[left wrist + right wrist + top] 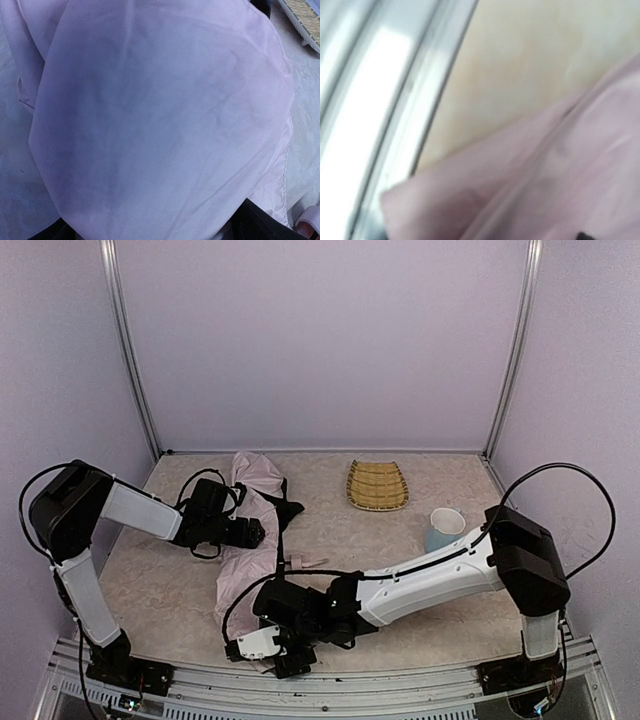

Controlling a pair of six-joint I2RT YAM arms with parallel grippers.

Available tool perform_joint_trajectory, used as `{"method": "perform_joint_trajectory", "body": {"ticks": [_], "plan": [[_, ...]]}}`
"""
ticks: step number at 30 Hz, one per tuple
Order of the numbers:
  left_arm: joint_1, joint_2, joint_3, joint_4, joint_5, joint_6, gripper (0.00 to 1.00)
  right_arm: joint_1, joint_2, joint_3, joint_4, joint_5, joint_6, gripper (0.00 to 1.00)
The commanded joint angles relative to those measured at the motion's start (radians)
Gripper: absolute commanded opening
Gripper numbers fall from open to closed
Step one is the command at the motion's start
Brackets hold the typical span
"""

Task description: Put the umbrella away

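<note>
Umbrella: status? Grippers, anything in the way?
Left gripper open at umbrella fabric, no grip seen. Right gripper at umbrella's near end, state unclear. Cup and tray stand apart, right side.

From where I stand: one folding umbrella of shiny pale-pink fabric with black lining (240, 575); one woven yellow tray, shallow and oblong (377, 485); one pale blue-and-white cup (444, 530); two white-and-black robot arms, left (140, 508) and right (430, 575); one beige speckled table (170, 585).

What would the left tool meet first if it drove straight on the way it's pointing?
The umbrella: its pink fabric fills the left tool's wrist view, probably very close.
</note>
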Motion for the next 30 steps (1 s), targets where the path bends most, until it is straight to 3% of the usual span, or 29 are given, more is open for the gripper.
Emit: {"method": "perform_joint_trajectory", "body": {"ticks": [1,4,8,10,15,21,27,30], "plan": [[0.002,0.033,-0.025,-0.054,0.008,0.029,0.91,-0.009,0.048,0.007,0.019,0.037,0.007,0.7],[0.003,0.032,-0.023,-0.057,0.008,0.033,0.91,-0.009,0.055,0.002,0.031,0.075,0.034,0.43],[0.003,0.034,-0.023,-0.058,0.008,0.028,0.91,-0.01,0.02,0.005,0.04,0.107,0.064,0.19],[0.004,0.031,-0.028,-0.058,0.012,0.029,0.9,-0.016,-0.007,0.019,0.05,0.118,0.094,0.0],[0.004,0.018,-0.045,-0.06,0.016,0.019,0.91,-0.073,-0.095,0.109,0.061,0.077,0.189,0.0],[0.005,-0.016,-0.087,-0.035,0.033,0.023,0.9,-0.219,-0.155,0.164,0.19,0.03,0.314,0.0],[0.024,-0.019,-0.075,-0.034,0.084,0.032,0.9,-0.403,-0.107,0.19,0.306,-0.08,0.467,0.0],[0.033,-0.096,-0.117,0.049,0.174,0.027,0.9,-0.45,-0.079,0.188,0.322,-0.125,0.488,0.0]]}}
